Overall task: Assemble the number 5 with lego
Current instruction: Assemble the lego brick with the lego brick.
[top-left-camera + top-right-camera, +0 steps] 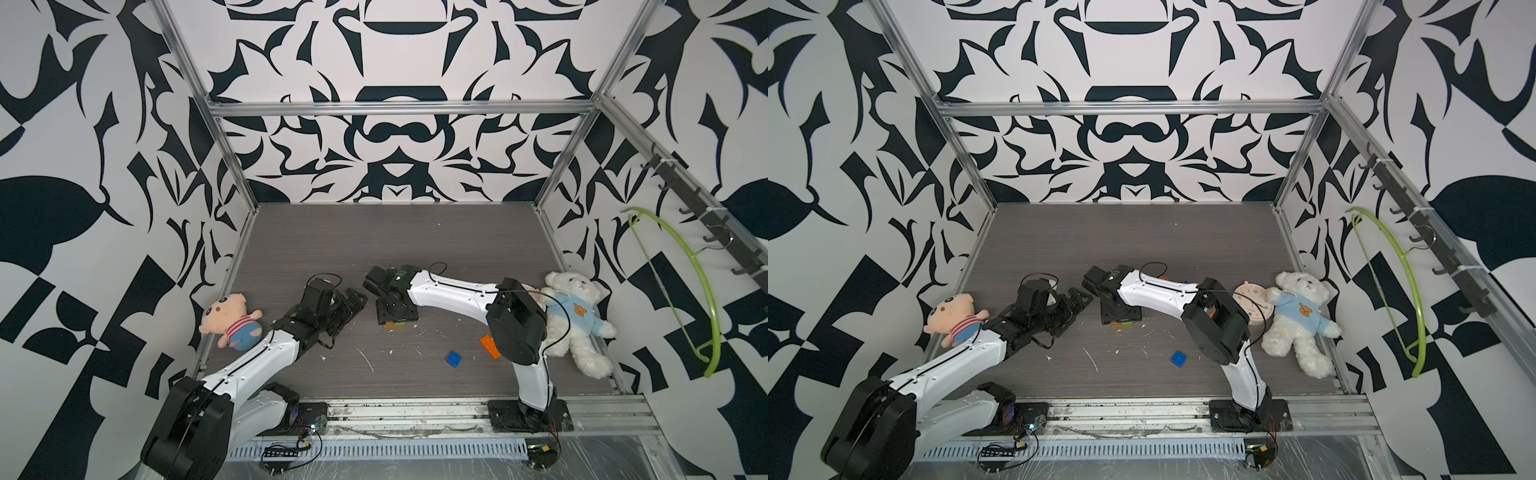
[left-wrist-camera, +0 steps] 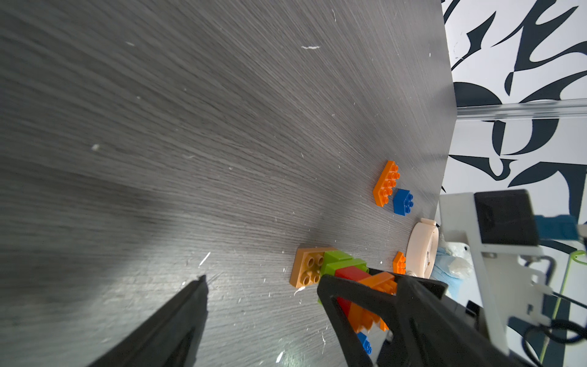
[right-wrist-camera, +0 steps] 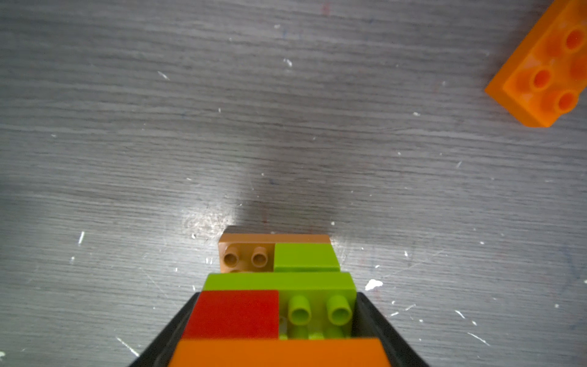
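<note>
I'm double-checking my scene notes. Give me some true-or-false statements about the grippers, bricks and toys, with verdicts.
1. The left gripper is open and empty. True.
2. The right gripper is empty. False: it is shut on the multicoloured brick stack.
3. A blue brick lies loose on the table. True.
4. The white teddy wears a blue jumper. True.
5. The striped plush toy lies against the teddy. False: it lies at the table's opposite side.

text: I am seeing none legible | numbers: I am making out none on the round pink dial [image 1: 1254, 311] | signs: none
</note>
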Tool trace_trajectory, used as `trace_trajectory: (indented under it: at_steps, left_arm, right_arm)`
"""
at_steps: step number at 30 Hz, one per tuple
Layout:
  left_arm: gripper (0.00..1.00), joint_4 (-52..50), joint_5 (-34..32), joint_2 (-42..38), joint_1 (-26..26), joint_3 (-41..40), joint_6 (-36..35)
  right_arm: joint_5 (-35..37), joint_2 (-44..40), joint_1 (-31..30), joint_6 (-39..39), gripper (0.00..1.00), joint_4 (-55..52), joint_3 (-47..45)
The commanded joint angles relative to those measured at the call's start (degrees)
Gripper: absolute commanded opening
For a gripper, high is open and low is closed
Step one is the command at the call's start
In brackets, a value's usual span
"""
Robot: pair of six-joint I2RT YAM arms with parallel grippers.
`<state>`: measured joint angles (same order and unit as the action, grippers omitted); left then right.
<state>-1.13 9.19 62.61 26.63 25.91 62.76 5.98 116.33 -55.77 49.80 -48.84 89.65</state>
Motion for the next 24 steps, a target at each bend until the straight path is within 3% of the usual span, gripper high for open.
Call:
trace_trajectory:
  at_steps: [1,24]
  left_arm:
    - [0.99,-1.4,-0.9,-1.3,-0.2,0.1,-0.9]
    - [0.99,-2.3,-2.1,-1.7,-0.2,0.3,-0.6]
  right_arm:
    - [1.3,1.2,-0.6,1.3,0.64,-1.9,1.6]
    - [1.1,3.2,-1.0,1.8,0.64,-1.9,1.2]
